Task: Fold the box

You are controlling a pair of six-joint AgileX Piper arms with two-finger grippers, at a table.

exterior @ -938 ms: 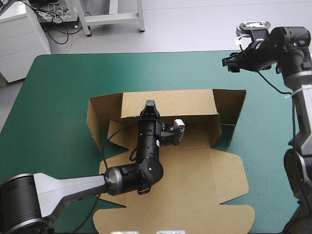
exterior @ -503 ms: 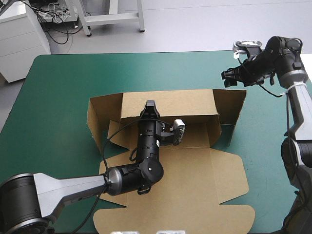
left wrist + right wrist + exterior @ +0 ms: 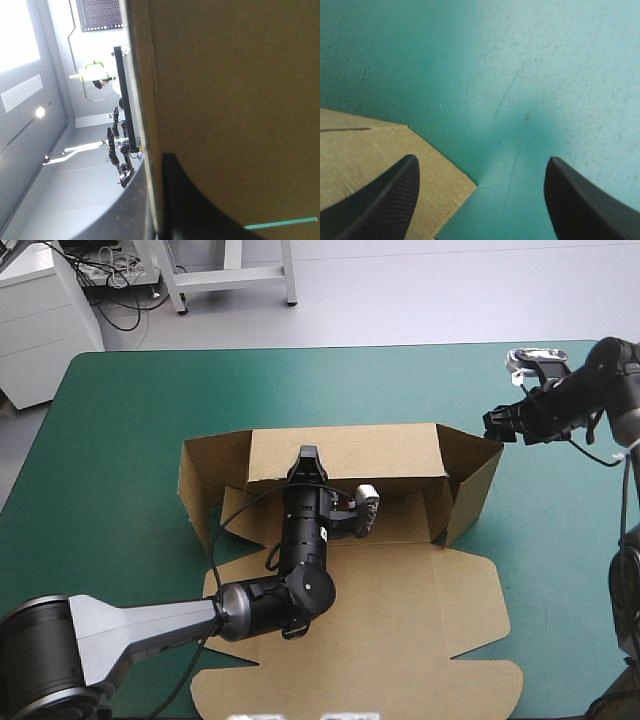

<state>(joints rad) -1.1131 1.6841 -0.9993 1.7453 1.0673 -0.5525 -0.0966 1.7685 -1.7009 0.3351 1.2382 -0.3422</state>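
Box (image 3: 400, 620) of creased brown board, left fingers (image 3: 192, 202) clamped on its wall, right fingers (image 3: 385, 200) apart.

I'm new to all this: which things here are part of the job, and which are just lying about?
Part of the job: the brown box, walls half raised; the left gripper, shut on its far wall; the right gripper, fingers open, beside the box's right end.
Just lying about: only the teal-green cover under it all.
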